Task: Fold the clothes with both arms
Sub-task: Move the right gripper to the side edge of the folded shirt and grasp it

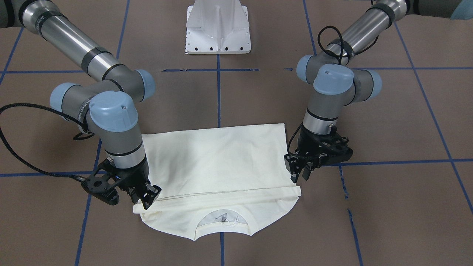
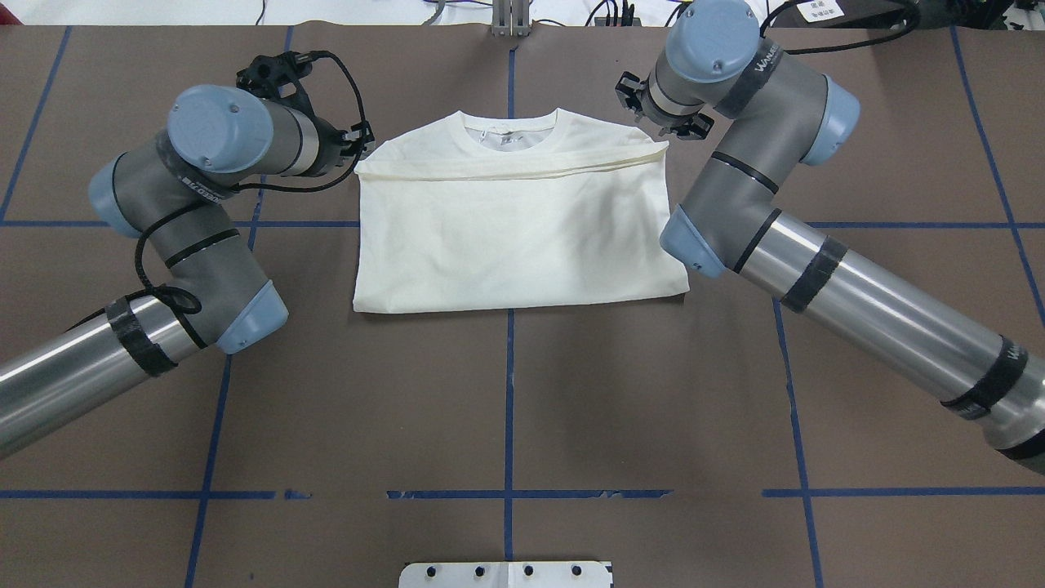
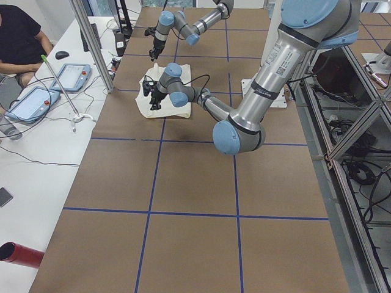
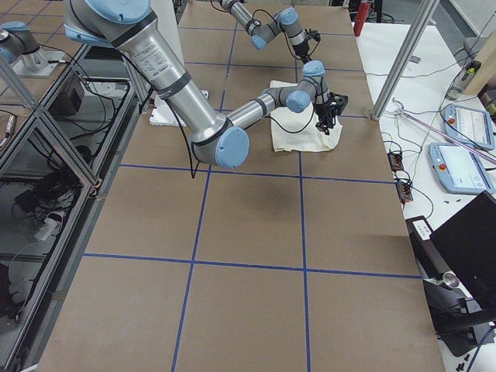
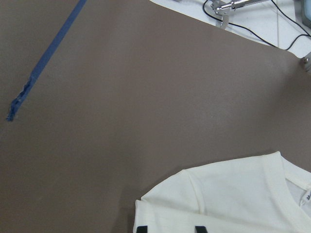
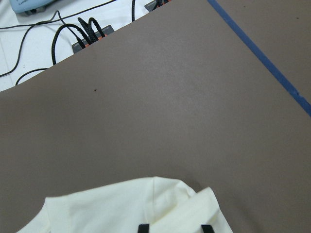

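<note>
The cream shirt [image 1: 218, 162] lies plain side up on the brown table, its bottom half folded up over the body. The hem edge [image 2: 506, 167] sits just below the collar [image 2: 510, 131]. My left gripper [image 1: 301, 173] hovers at the fold's corner on the shirt's left side, open, and its two fingertips [image 5: 141, 229] stand apart over the cloth [image 5: 233, 194]. My right gripper [image 1: 149, 197] is at the opposite corner, also open. Its tips [image 6: 206, 227] are spread above the folded edge [image 6: 121, 208]. Neither gripper holds cloth. The print is hidden.
The white pedestal base [image 1: 218, 29] stands behind the shirt. Blue tape lines [image 2: 508, 408] grid the table. Beyond the far edge, a white side bench [image 3: 43, 122] carries tablets and cables, with a person [image 3: 18, 36] seated there. A red cylinder [image 3: 21, 253] lies near that bench's end.
</note>
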Motion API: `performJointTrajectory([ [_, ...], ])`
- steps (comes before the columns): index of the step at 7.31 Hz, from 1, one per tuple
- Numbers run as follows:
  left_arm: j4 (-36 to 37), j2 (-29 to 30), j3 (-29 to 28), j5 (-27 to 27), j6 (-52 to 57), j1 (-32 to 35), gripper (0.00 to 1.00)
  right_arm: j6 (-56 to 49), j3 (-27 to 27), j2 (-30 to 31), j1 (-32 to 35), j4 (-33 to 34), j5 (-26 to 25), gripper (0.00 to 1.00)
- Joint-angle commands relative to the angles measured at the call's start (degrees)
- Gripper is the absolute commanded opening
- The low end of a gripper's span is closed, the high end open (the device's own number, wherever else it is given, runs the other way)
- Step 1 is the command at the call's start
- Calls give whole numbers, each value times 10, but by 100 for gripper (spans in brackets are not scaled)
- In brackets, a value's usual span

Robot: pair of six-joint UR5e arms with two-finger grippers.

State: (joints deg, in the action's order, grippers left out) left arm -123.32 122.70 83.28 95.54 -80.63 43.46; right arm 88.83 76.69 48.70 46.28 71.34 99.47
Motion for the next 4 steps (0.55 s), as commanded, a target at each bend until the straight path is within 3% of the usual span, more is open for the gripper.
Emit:
performJointTrajectory([
  [1,-1,-15,31,1,-4,0,51,82,119,95,-42,-2,-1,64],
  [2,-1,-14,31,1,-6,0,52,120,162,144,-59,-3,0,65],
  [3,-2,-16,31,1,-6,0,53,152,192,182,-85,-3,-4,77],
  [4,-1,-16,29,0,-5,-1,53,198,195,201,-99,-3,-5,77],
])
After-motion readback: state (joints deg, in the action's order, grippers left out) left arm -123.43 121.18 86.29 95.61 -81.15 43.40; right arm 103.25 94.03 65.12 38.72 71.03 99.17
